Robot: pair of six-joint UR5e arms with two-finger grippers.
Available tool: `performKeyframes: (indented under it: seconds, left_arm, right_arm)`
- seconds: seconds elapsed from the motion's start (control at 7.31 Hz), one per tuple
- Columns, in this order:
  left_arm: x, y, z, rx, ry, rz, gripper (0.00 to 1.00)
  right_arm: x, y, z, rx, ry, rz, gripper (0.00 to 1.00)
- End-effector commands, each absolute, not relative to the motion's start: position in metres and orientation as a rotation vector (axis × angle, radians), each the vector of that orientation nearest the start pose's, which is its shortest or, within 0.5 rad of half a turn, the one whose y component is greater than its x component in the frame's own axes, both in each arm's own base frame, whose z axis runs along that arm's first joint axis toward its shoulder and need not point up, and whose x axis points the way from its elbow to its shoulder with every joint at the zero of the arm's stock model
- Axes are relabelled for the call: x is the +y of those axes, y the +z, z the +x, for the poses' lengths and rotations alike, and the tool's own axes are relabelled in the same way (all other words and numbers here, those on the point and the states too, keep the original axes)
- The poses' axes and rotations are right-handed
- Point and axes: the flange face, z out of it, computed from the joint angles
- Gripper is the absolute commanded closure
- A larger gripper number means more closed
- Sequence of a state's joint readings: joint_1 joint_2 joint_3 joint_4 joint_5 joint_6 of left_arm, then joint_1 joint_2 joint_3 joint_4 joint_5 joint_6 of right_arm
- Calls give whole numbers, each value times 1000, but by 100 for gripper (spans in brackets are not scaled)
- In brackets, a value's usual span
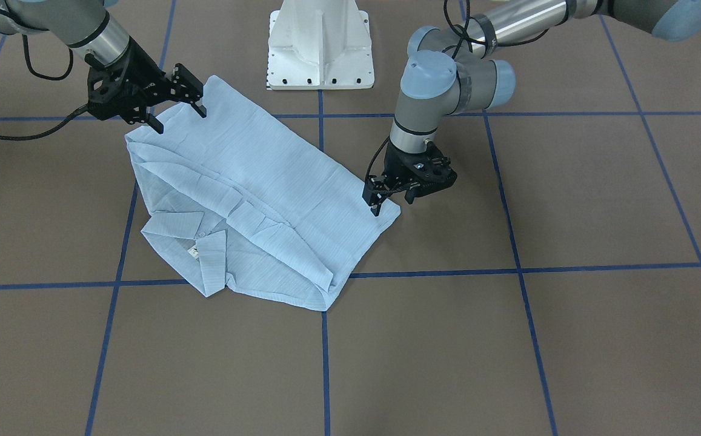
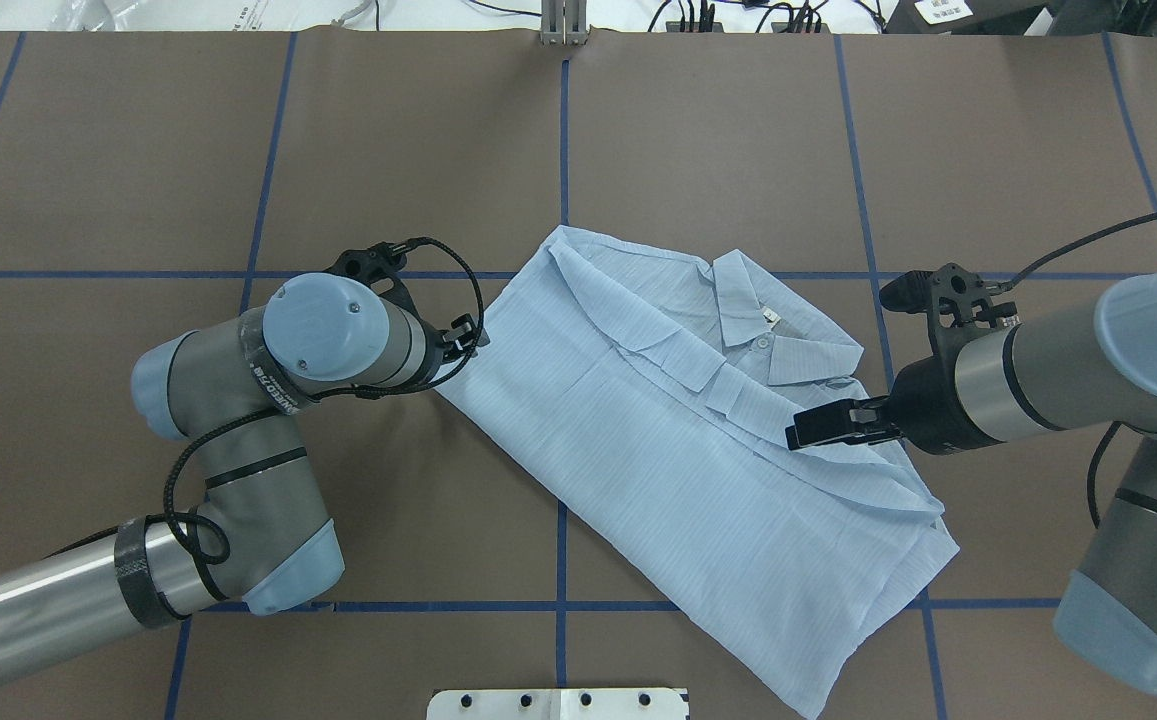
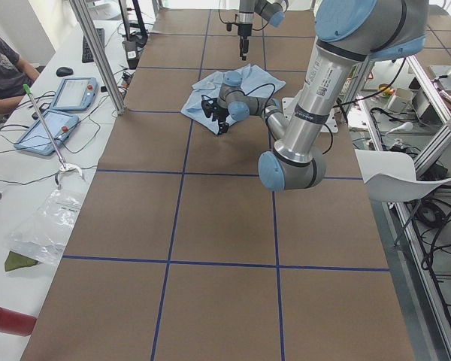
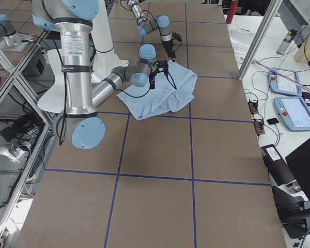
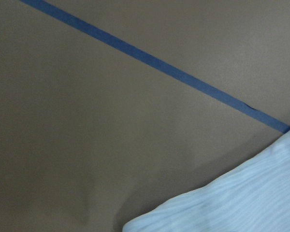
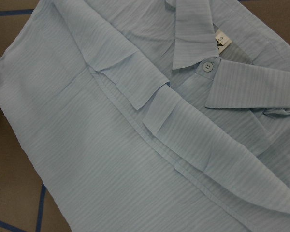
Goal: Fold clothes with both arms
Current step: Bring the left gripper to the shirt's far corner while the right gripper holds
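- While the brown table [image 1: 568,339] carried it, the shirt [image 1: 277,175] lay partly folded, slanted across the middle, collar [image 1: 171,224] toward the operators' edge.
- Over one robot-side corner the right gripper [image 1: 179,118] hovered, fingers spread.
- At the other corner the left gripper [image 1: 393,206] looked spread too.
- Grasp setup, seemingly; next, the left should pinch that edge while the right stays open.

Folded pale-blue striped shirt [image 1: 277,181], flat, collar [image 1: 171,223] up; left arm [image 1: 435,91], right arm [image 1: 83,30] flanking it

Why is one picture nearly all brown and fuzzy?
Left wrist view: the camera sits close over the table, so brown fills it, slightly soft, with a shadow beside the shirt; right wrist view: shirt stripes and a button look sharp.
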State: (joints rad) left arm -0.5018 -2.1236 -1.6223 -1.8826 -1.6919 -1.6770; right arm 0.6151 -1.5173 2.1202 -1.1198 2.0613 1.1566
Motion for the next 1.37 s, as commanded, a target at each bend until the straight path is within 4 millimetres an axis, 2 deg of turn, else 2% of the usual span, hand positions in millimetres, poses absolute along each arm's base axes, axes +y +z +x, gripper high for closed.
performKeyframes:
  seconds: [0.0,0.27,0.41,0.55,0.82,0.96,1.09,1.23]
  left_arm:
    - [-434,290,550,913,-498,67,15]
    - [-433,289,551,917,-496,66,18]
    - [-433,289,551,917,-496,66,24]
    - [-429,289,554,918,-488,65,35]
    - [-427,289,557,915,-460,72,45]
    - [-427,287,557,918,-458,74,58]
    - [-425,284,557,923,-454,70,82]
    - [-424,282,555,927,-452,66,100]
  right_arm:
    - [-343,323,-336,-1111,-78,119,0]
    - [-344,323,-336,-1109,-76,120,0]
    - [-344,323,-336,-1110,-76,119,0]
    - [-344,323,-336,-1110,-76,119,0]
    - [-344,324,-335,-1108,-75,119,0]
    - [-344,323,-334,-1110,-74,120,0]
    - [-344,323,-334,-1110,-74,120,0]
    - [-344,323,-334,-1110,-74,120,0]
